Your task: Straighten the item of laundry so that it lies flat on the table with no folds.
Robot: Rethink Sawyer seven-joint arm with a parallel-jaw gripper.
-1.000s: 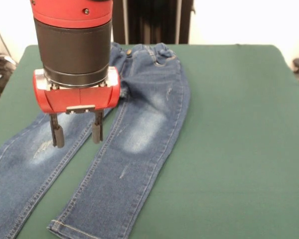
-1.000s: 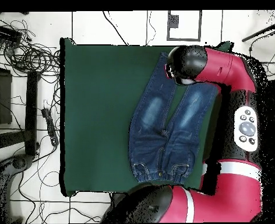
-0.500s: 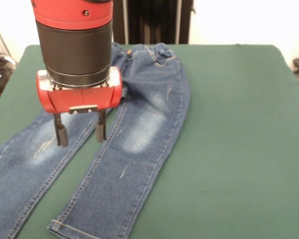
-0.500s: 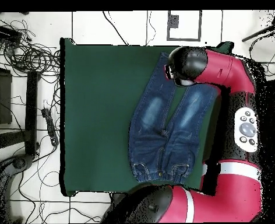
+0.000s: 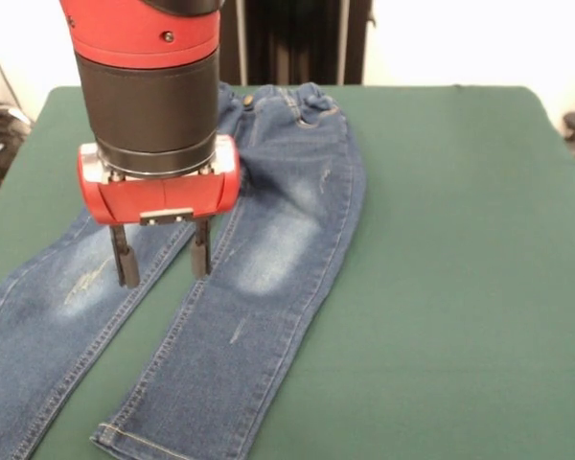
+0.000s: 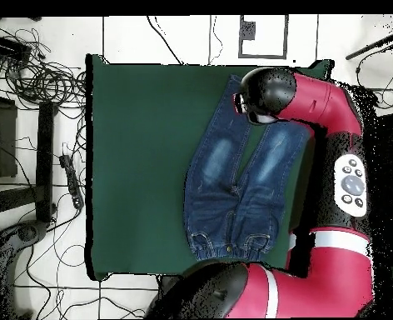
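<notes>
The item of laundry, small blue jeans, lies spread on the green table with its waistband at the far edge and both legs running toward the near left. The left leg runs out of the picture. My gripper hangs open above the jeans, over the split between the two legs, with nothing between its fingers. From overhead the jeans lie at the table's right side. There the arm's wrist covers one leg's end and hides the gripper.
The red arm runs along the table's right edge in the overhead view. Cables and dark stands lie on the floor to the left of the table. The green top is bare to the jeans' right in the front view.
The gripper has shifted slightly right in the front view, staying open. The jeans have not moved.
</notes>
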